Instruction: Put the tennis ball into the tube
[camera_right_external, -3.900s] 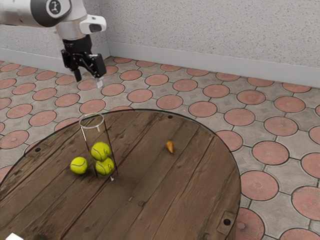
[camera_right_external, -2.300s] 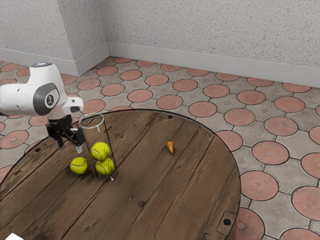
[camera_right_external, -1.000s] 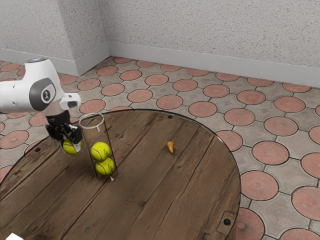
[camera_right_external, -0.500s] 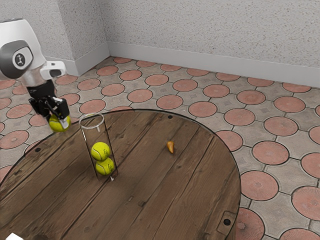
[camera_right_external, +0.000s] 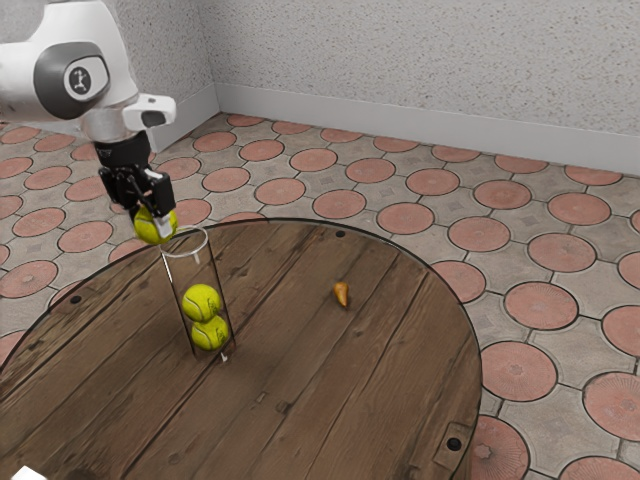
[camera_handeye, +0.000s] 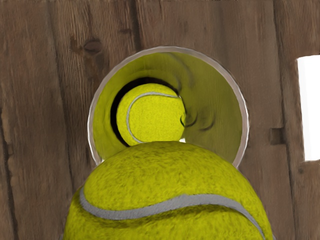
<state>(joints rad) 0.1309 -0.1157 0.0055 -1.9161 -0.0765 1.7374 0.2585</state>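
Observation:
At the exterior view's upper left, my gripper (camera_right_external: 152, 212) is shut on a yellow-green tennis ball (camera_right_external: 155, 226). The held ball is level with the rim of the clear tube (camera_right_external: 184, 240), just to the rim's left in that view. Inside the upright tube, two more balls (camera_right_external: 202, 302) are stacked at the bottom. In the wrist view the held ball (camera_handeye: 170, 195) overlaps the near part of the round tube rim (camera_handeye: 245, 125), and the upper stacked ball (camera_handeye: 150, 115) can be seen down inside.
The round wooden table (camera_right_external: 330, 400) carries a small orange-brown pear-shaped object (camera_right_external: 341, 294), well to the exterior view's right of the tube. A white object (camera_right_external: 28, 473) is at that view's lower left corner, and a white shape (camera_handeye: 310, 107) lies at the wrist view's edge.
The loose ball was first on the table beside the tube; my gripper came down, took hold of it and lifted it. Since half a second ago, hand and ball have moved up and toward the tube's rim.

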